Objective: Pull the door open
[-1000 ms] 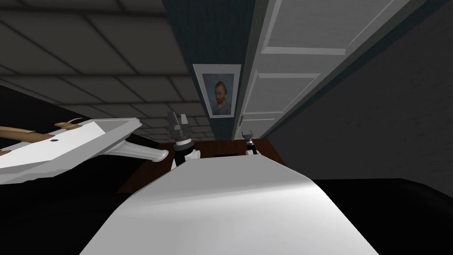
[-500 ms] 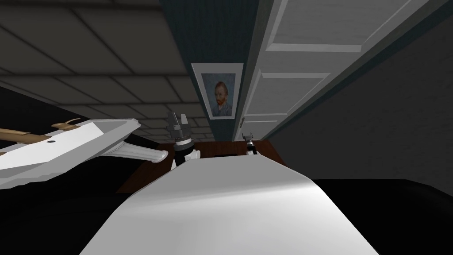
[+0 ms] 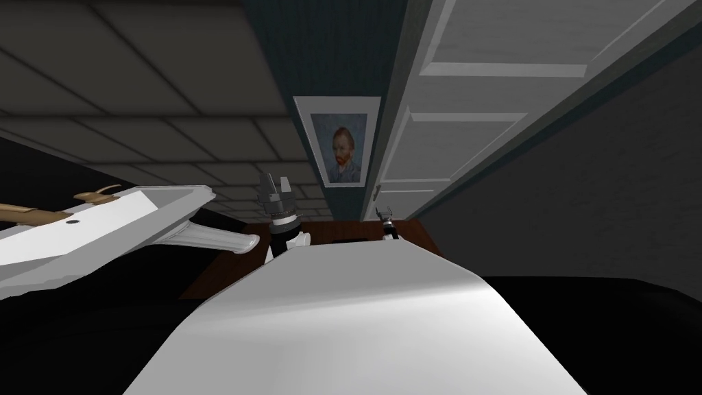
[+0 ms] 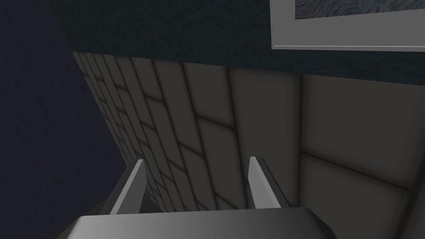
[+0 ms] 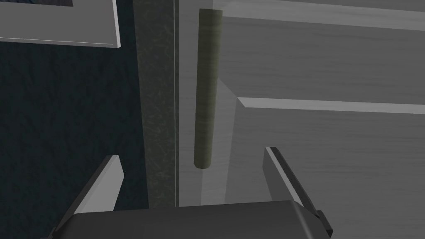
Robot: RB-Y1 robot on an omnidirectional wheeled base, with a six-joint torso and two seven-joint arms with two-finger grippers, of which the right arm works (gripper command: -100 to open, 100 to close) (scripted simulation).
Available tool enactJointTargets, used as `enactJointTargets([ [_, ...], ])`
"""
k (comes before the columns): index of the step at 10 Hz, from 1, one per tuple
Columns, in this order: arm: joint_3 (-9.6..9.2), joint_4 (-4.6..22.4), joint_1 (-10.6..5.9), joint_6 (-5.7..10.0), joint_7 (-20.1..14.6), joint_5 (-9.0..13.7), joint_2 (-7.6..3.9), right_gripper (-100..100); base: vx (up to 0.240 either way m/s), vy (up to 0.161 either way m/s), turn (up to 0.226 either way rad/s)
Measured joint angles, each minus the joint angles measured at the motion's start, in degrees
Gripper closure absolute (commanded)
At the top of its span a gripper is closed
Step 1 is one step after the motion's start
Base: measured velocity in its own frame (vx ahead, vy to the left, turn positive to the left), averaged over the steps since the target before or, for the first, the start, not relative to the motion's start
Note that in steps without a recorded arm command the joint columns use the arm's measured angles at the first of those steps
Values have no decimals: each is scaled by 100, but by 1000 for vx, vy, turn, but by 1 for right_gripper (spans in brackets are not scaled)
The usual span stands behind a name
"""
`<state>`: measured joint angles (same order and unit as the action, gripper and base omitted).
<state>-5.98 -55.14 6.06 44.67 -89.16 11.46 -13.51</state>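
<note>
Right claw, fingers spread and empty, points at the olive bar handle. The handle's near end lies in line with the gap but beyond the tips, a line-up for closing on it. The handle stands on the white panelled door, apparently shut against its dark frame. Left claw, also spread, idles. Since a second ago the head camera has edged toward the door, and the right claw sits slightly lower in its view.

Free room is showing on both sides of the handle, ahead of the parted fingers of the right gripper, while the dark door frame is crowding just beside the handle and the door is blocking behind it.
</note>
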Motion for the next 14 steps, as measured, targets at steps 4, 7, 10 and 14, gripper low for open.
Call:
enactJointTargets([
  [4, -14, 434, -122, 64, -420, 27, -65, -100, 110, -24, 26],
  [7, 80, 468, -59, 17, -472, 83, -53, -100, 20, -22, 115],
  [10, 354, 812, -147, 54, -317, 230, -13, -100, -10, -45, 188],
  [14, 839, 1194, -260, 27, 14, 488, 101, -100, 5, -67, 232],
])
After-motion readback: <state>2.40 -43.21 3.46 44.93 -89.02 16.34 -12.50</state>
